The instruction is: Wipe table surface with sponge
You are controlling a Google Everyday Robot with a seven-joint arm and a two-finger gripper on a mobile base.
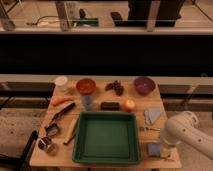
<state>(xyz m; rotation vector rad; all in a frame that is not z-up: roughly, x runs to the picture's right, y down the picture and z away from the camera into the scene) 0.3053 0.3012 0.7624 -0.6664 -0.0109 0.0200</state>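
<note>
At right edge of table surface (155, 103), pincer (161, 152) over sponge (153, 149), grip unclear, tray (106, 116) alongside

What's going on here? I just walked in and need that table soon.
A one-armed robot is working on wiping the table surface with the sponge. Its white arm reaches in from the right. The tool is low at the table's front right corner, right beside the sponge and just right of the green tray. Whether it has hold of the sponge cannot be told.
</note>
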